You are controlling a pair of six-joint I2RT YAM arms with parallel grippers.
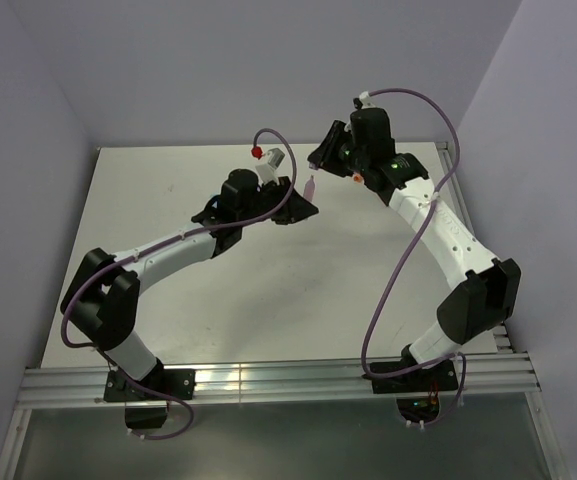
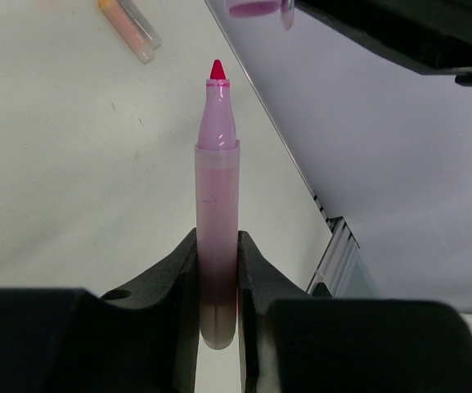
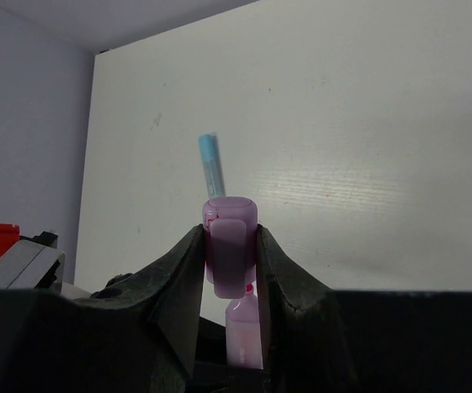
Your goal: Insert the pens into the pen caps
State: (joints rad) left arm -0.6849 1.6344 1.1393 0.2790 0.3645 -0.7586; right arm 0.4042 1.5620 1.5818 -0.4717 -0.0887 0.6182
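The left gripper [image 2: 217, 254] is clamped on the pink pen [image 2: 217, 188], held above the table [image 1: 268, 300]. Its red tip is aimed at the pink cap [image 3: 230, 246], which is pinched in the right gripper [image 3: 230, 233]; tip and cap are near but apart. An orange pen [image 2: 129, 29] and a blue pen [image 3: 211, 164] are seen lying on open tabletop. The table's edge and a wall are seen beyond the held pen.

open air is left between the pale pink translucent pen [image 2: 217, 213] and the solid pink plastic cap [image 3: 231, 246]; the white table [image 1: 268, 300] is occupied by a light blue pen [image 3: 211, 164] and a peach pen [image 2: 129, 29].
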